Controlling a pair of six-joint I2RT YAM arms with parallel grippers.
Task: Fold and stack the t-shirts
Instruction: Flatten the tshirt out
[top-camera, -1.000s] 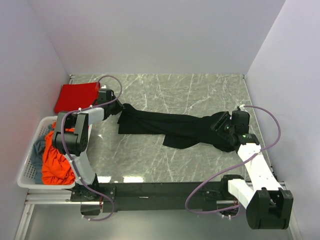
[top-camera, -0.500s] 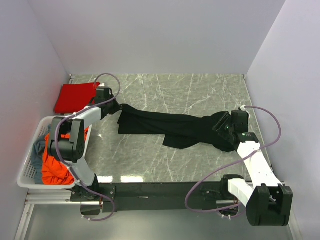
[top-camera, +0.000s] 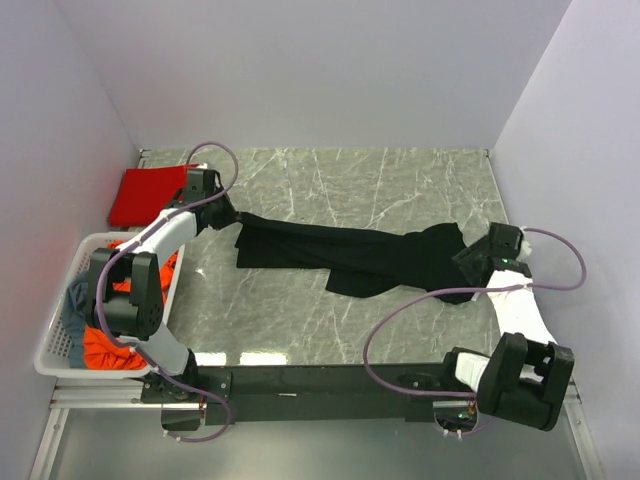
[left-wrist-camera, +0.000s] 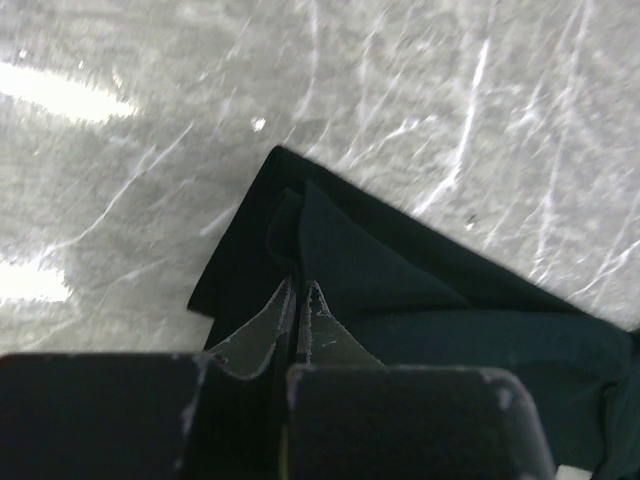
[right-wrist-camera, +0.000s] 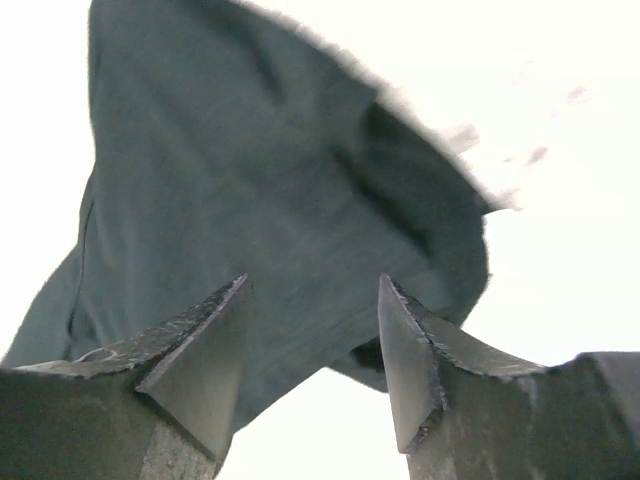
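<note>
We saw the left jaws pinched shut on the black t-shirt's (top-camera: 360, 255) left end; the right jaws gaped open, gripping nothing, beside its right end on the table (top-camera: 350, 180).

Worktop scene, no writing to report: no text, label, brand, number or sign can be read on the black shirt (top-camera: 350, 255), the white basket (top-camera: 55, 352) or the marble-patterned worktop (top-camera: 380, 190), from overhead or in either wrist view.
</note>
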